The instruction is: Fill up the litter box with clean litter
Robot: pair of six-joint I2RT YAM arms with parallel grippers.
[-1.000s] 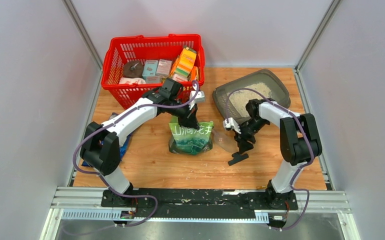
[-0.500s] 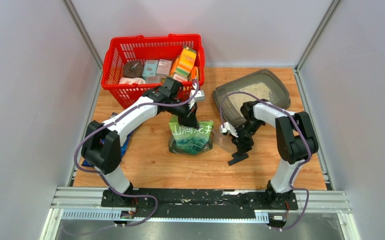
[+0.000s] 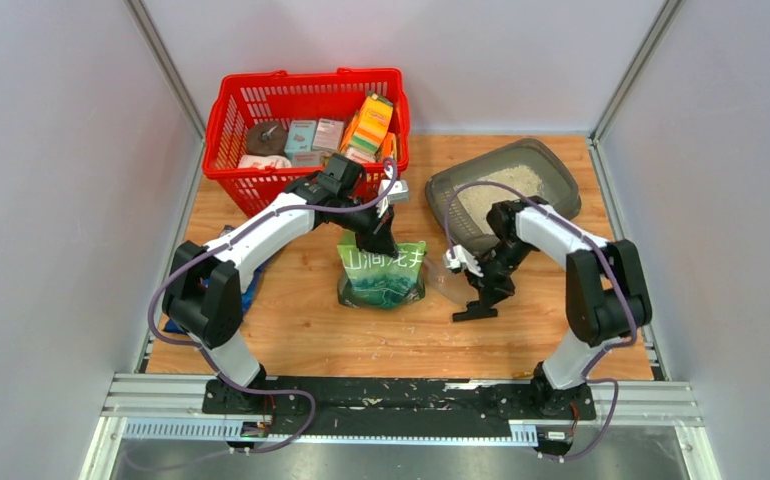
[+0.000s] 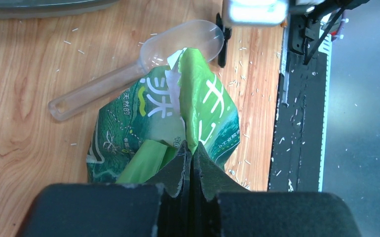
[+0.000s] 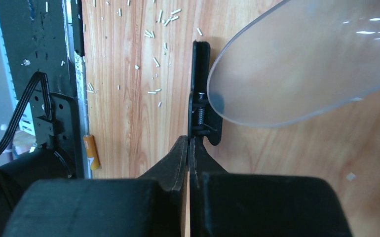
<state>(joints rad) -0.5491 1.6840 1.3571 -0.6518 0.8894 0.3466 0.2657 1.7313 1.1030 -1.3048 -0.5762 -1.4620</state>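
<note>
counter (image 3: 361, 340): light wood grain, flat; black rail along the near edge.
litter box (image 3: 561, 168): 1, dk grey plastic tray, shallow, rounded corners, raised rim; sits at the far-right of the counter.
clean litter (image 3: 519, 181): pale beige granules, sandy-looking; one patch inside the litter box w/ grey floor showing round it. Stray grains also dot the wood & the rail.
pouch (image 4: 143, 118): 1, glossy green-and-white film w/ white characters, crumpled; upright mid-counter, top torn open.
left claw (image 4: 191, 154): black pads pressed together, pinching the pouch's torn top edge.
clip (image 5: 200, 94): 1, slim black plastic bar w/ a small metal spring.
right claw (image 5: 188, 148): tips closed, pinching one end of the clip; just rt of the pouch, nearer than the litter box.
scoop (image 4: 133, 69): 1, clear plastic, oval bowl + long flat handle w/ a slot at its end. Lies on the wood btw pouch & litter box, bowl right beside the clip; can't tell if they touch.
basket (image 3: 306, 76): 1, red plastic mesh, far-left; several boxes & packets inside, can't count them for sure.
</note>
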